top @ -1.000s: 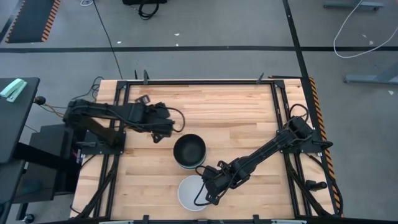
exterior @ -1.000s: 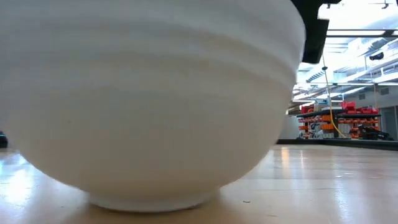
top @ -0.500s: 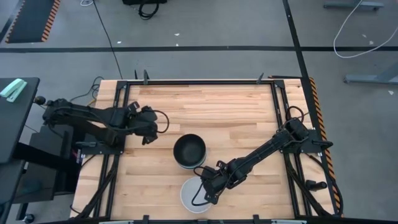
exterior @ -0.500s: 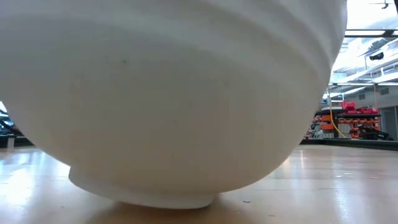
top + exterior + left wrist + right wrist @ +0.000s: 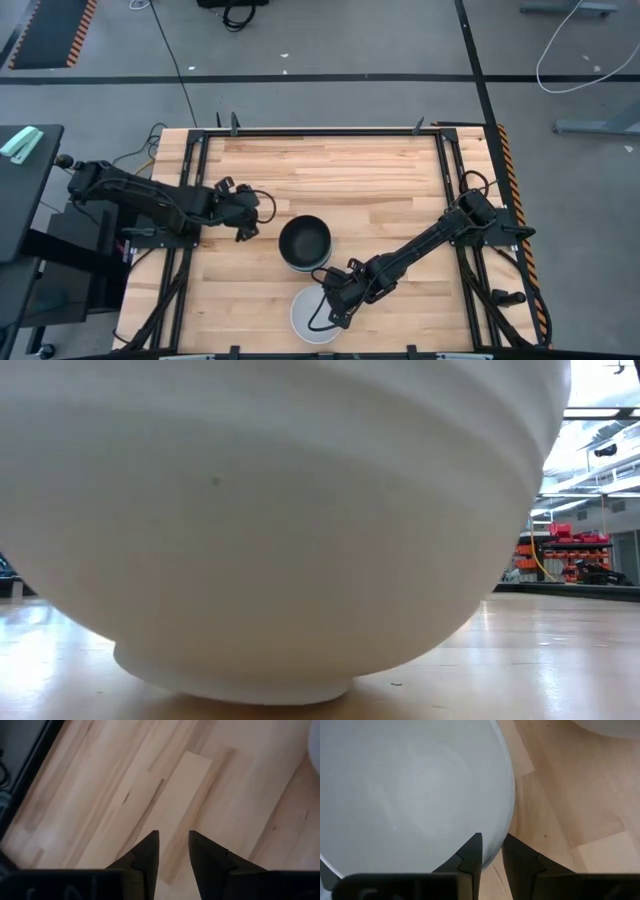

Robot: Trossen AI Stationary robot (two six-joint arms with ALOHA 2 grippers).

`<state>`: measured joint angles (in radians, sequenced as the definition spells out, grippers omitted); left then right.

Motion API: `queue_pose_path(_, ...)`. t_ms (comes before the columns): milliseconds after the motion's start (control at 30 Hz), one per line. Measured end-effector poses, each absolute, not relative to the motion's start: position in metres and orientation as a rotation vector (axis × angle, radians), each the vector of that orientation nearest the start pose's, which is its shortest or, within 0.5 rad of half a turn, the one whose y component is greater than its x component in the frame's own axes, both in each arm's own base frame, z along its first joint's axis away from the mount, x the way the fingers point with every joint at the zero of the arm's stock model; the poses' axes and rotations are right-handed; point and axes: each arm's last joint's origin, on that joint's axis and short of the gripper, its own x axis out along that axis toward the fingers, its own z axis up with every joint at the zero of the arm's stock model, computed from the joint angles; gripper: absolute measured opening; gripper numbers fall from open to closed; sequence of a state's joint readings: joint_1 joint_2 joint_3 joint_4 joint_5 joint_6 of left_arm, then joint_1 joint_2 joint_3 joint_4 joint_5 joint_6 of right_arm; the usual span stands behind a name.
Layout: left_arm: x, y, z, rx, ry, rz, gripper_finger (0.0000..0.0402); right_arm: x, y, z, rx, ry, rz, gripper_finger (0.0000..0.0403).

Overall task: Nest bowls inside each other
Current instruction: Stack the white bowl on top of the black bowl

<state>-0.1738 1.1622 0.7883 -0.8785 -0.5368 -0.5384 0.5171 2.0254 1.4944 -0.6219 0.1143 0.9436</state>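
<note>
A white bowl [image 5: 312, 322] sits near the table's near edge and fills the low view [image 5: 270, 510]. Its foot [image 5: 235, 682] is at the tabletop. My right gripper [image 5: 335, 303] is at this bowl's right rim, shut on it. A black bowl [image 5: 305, 240] rests nested on top of a pale bowl, whose rim [image 5: 296, 265] shows beneath it, at mid-table. My left gripper [image 5: 243, 222] hangs over bare wood left of the black bowl, narrowly open [image 5: 173, 834] and holding nothing. No other bowls show. My right gripper [image 5: 492, 840] has the white bowl's rim [image 5: 509, 822] between its two fingers, one finger [image 5: 470, 852] inside the bowl and the other [image 5: 520, 857] outside its wall. It comes from above, slanting in from the table's right. The bowl's foot is down at the tabletop.
The nested stack stands just beyond the white bowl; its pale edge shows in the right wrist view [image 5: 607, 726]. Bare wood stretches across the table's far half [image 5: 330, 170]. Black frame rails [image 5: 190, 200] run along the table's left and right sides.
My right gripper has drawn the white bowl a little toward the table's near edge; in the low view the bowl has grown larger and tipped slightly. My left gripper has come down lower beside the black bowl.
</note>
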Motion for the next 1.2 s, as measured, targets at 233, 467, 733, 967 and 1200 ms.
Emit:
queue_pose_path(233, 0.199, -0.021, 0.214, -0.081, 0.997, 0.540, 0.0113, 0.364, 0.204, 0.179, 0.464, 1.141, -0.196, 0.0054)
queue_pose_path(467, 0.204, -0.024, 0.212, -0.139, 0.969, 0.478, 0.0111, 0.365, 0.204, 0.176, 0.459, 1.146, -0.199, 0.0009)
queue_pose_path(733, 0.212, -0.028, 0.215, -0.229, 0.915, 0.366, 0.0110, 0.364, 0.202, 0.175, 0.400, 1.144, -0.210, 0.0007)
queue_pose_path(967, 0.215, -0.029, 0.217, -0.249, 0.889, 0.343, 0.0111, 0.363, 0.201, 0.175, 0.347, 1.144, -0.204, 0.0005)
queue_pose_path(1200, 0.220, -0.032, 0.221, -0.272, 0.839, 0.280, 0.0105, 0.360, 0.198, 0.182, 0.296, 1.125, -0.224, 0.0005)
